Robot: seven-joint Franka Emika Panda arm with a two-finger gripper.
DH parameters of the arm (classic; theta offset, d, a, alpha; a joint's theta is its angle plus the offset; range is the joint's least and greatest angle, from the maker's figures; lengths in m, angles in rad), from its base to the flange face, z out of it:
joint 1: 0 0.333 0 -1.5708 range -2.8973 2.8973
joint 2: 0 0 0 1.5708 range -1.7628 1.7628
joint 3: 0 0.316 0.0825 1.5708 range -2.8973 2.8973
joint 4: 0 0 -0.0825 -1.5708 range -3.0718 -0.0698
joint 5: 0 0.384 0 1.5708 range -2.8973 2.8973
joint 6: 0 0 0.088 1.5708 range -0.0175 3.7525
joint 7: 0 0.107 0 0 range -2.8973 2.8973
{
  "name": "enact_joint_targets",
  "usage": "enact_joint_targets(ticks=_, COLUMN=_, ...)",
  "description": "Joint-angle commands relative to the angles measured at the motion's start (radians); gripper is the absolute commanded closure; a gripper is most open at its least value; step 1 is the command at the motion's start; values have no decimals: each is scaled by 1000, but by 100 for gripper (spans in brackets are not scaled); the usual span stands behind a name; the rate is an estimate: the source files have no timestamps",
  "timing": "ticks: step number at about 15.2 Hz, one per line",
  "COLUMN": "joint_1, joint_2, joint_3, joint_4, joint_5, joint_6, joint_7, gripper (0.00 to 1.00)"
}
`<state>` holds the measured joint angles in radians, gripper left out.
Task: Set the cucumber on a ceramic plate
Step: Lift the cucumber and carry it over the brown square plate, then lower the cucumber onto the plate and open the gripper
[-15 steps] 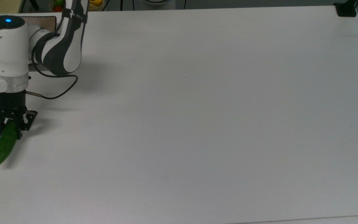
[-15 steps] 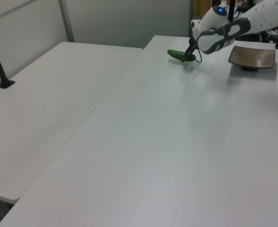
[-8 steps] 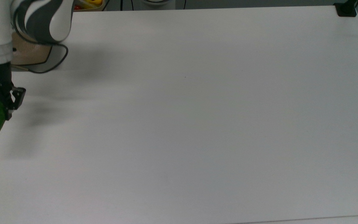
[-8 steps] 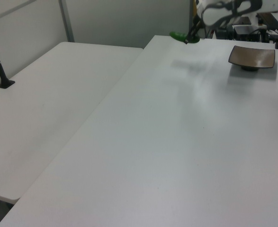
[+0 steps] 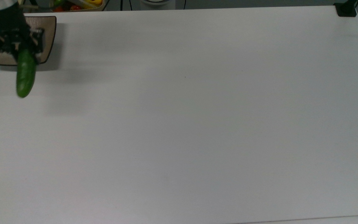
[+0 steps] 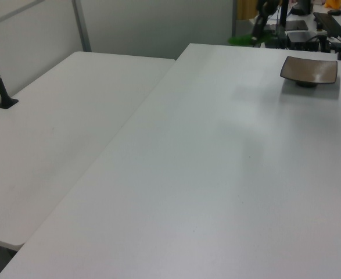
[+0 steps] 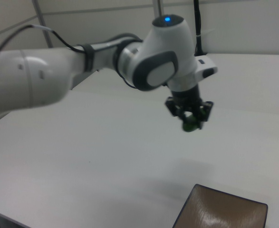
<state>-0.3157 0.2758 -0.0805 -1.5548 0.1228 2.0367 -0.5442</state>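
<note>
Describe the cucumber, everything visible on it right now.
The cucumber is small, smooth, glossy and dark green, with a rounded free end. The gripper is shut on its upper end, so it is held in the air. In the top view its held end overlaps the ceramic plate and the rest reaches past the plate's lower edge over the white table. In the right view it shows end-on between the fingers, well above the plate, touching neither plate nor table.

The tool (image 7: 190, 114) gripped the cucumber (image 7: 191, 124) in mid-air above the counter (image 7: 96, 156), beyond the ceramic plate (image 7: 220, 211).
</note>
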Motion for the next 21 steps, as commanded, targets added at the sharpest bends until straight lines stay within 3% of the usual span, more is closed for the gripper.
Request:
enact_joint_targets(ticks=1, joint_1=-3, joint_2=-148, joint_3=-34, joint_4=-142, joint_5=6, joint_6=-157, joint_7=-109, gripper=93)
enact_joint_targets(ticks=4, joint_1=-22, joint_2=-213, joint_3=-62, joint_4=-282, joint_5=3, joint_6=-150, joint_7=-143, gripper=91)
enact_joint_targets(ticks=7, joint_1=-120, joint_2=-244, joint_3=-62, joint_4=-379, joint_5=15, joint_6=-49, joint_7=-158, gripper=91)
enact_joint_targets(ticks=11, joint_1=-215, joint_2=-236, joint_3=-68, joint_4=-479, joint_5=29, joint_6=75, joint_7=-313, gripper=90)
enact_joint_targets(ticks=14, joint_1=-246, joint_2=-227, joint_3=-99, joint_4=-528, joint_5=84, joint_6=169, joint_7=-451, gripper=90)
enact_joint_targets(ticks=16, joint_1=-246, joint_2=-218, joint_3=-130, joint_4=-557, joint_5=161, joint_6=227, joint_7=-581, gripper=90)
enact_joint_targets(ticks=21, joint_1=-264, joint_2=-155, joint_3=-156, joint_4=-559, joint_5=268, joint_6=277, joint_7=-795, gripper=86)
